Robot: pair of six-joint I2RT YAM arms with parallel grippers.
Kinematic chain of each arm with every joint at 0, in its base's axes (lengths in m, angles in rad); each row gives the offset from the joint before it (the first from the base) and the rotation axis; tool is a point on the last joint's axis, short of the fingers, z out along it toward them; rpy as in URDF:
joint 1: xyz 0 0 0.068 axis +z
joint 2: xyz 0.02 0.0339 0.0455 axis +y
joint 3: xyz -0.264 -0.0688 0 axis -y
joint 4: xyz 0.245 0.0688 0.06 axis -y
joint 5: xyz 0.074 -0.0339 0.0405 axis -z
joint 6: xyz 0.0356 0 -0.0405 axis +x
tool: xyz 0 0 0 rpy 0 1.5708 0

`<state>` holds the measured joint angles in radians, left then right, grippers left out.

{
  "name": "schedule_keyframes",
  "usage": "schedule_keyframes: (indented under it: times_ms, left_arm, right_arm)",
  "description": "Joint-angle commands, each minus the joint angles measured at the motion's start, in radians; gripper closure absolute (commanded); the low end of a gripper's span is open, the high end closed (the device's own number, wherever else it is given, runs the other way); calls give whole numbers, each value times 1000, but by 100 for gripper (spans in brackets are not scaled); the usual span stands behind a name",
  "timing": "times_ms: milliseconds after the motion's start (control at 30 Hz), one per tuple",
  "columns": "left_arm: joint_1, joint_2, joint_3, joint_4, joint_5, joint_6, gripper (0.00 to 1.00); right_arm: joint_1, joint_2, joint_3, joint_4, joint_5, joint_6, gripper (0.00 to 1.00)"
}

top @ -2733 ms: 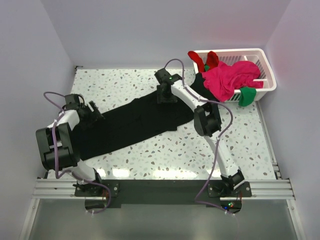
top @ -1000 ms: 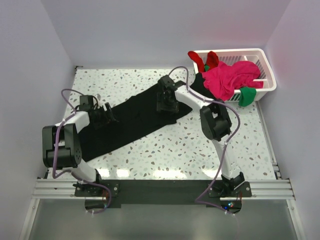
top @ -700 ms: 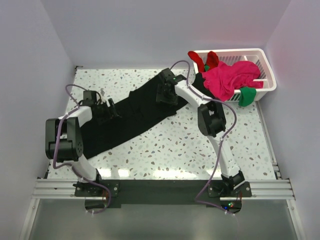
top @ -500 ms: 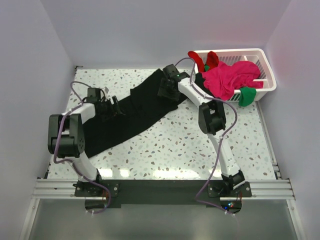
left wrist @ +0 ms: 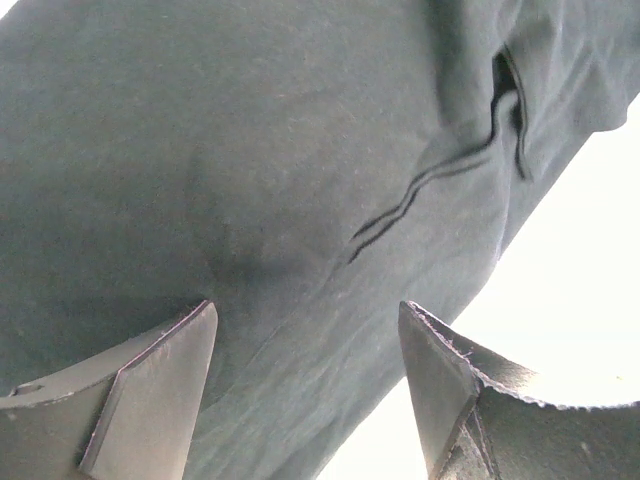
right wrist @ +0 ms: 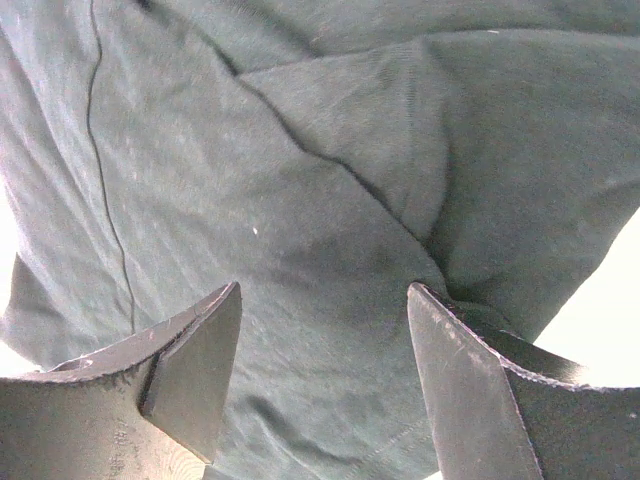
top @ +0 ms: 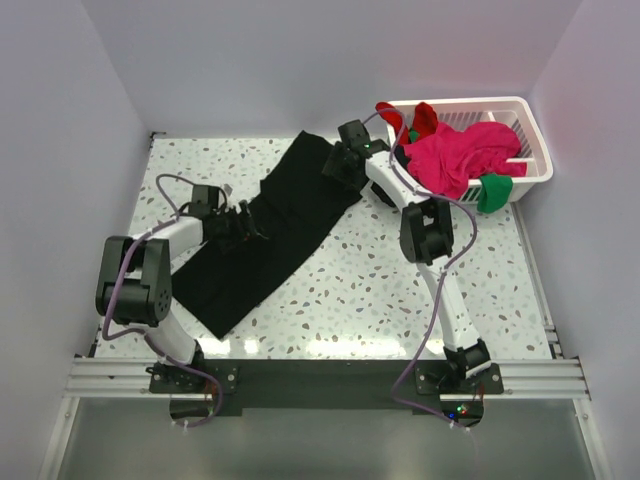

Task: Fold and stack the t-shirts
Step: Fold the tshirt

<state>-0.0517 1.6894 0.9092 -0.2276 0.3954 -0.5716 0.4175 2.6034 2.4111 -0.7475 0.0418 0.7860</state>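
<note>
1. My left gripper (top: 248,226) is spread wide, both fingers apart over the large plain black cloth t-shirt (top: 285,210), near its middle.
2. My right gripper (top: 337,166) is spread too, low over the shirt's far end.
3. That shirt lies as a long slanted band on the white speckled table (top: 400,290) — near left to far middle.
4. At the far right, the white slatted plastic basket (top: 465,103) holds a magenta-pink t-shirt (top: 460,160), a red t-shirt (top: 421,118) and a green t-shirt (top: 493,192) — the green one hangs over the near rim.

Black t-shirt (top: 270,235) on table (top: 350,310): one
Pink t-shirt (top: 460,155) in basket: one
Red t-shirt (top: 425,115): one
Green t-shirt (top: 493,190): two patches, count unclear
White basket (top: 535,150), far right: one
Arms (top: 440,290): two
</note>
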Motion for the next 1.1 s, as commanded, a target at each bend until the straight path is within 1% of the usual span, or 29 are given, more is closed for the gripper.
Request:
schedule_keyframes:
  times_ms: [0,233,267,433,467,667,867,967,1067]
  left_arm:
    - [-66,-13,-47,-18,22,-97,21]
    - [-194,-40,-50,-26,-21,-207,21]
    - [-232,-45,-52,-18,-30,-240,21]
    - [-344,-37,-41,-18,-61,-324,21]
    - [-384,-36,-39,-19,-76,-350,21]
    - [-516,-28,3,-41,-131,-447,21]
    - [-612,12,57,-30,-141,-484,21]
    - [-642,27,83,-23,-139,-493,21]
    - [-660,6,109,-38,-180,-476,21]
  right_arm:
    - [-31,53,32,-24,61,6,28]
    - [-62,41,36,-24,63,-54,28]
    - [-68,38,33,-23,56,-65,28]
    - [-80,30,32,-22,55,-134,27]
    - [-83,32,37,-24,56,-160,26]
    - [-94,38,46,-12,37,-247,24]
    - [-94,46,54,2,32,-306,23]
    - [-94,41,49,14,15,-326,23]
    - [-94,14,33,37,-8,-341,23]
